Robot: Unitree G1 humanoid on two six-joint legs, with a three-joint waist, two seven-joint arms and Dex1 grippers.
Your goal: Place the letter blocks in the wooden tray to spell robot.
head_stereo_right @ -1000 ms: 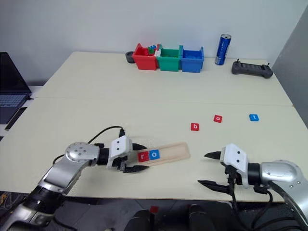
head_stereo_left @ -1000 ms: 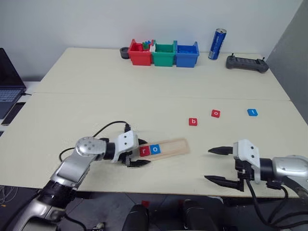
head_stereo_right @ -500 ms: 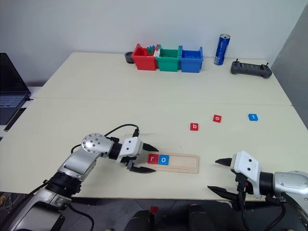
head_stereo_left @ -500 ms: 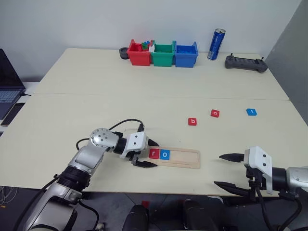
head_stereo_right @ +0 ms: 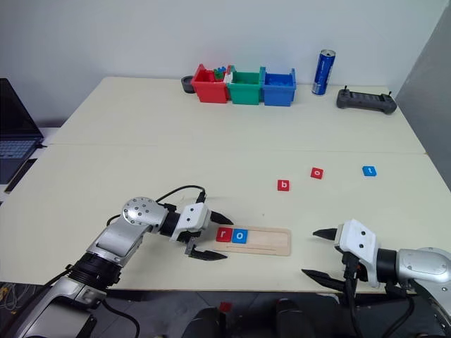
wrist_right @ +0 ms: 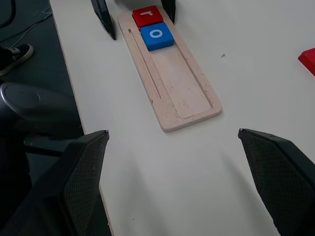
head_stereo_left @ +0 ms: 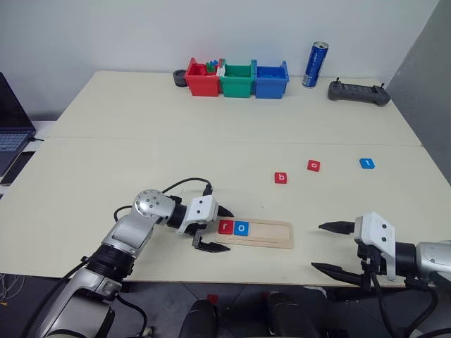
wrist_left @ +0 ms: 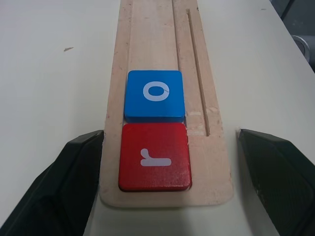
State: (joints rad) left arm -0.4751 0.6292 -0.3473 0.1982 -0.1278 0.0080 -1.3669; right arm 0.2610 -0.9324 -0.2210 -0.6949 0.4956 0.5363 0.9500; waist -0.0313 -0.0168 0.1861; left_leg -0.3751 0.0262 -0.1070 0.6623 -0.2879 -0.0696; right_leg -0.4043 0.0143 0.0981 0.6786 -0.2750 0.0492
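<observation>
Wooden tray (head_stereo_left: 257, 234) lies at 6 o'clock on the tabletop (head_stereo_left: 141, 155), holding r block (head_stereo_left: 225, 226) and o block (head_stereo_left: 242, 227) at its left end. Remaining blocks (head_stereo_left: 281, 177) lie at 3 o'clock; bins (head_stereo_left: 238, 79) at 12 o'clock.

Laptop (head_stereo_left: 13, 134) cut by pic edge, only part seen. Small bits in red bin (head_stereo_left: 203, 79) too small to ID. Letter on far blue block (head_stereo_left: 367, 163) too small to read.

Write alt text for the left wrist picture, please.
A red r block and a blue o block sit touching at the near end of a wooden tray, between the open left gripper and its black fingers.
</observation>
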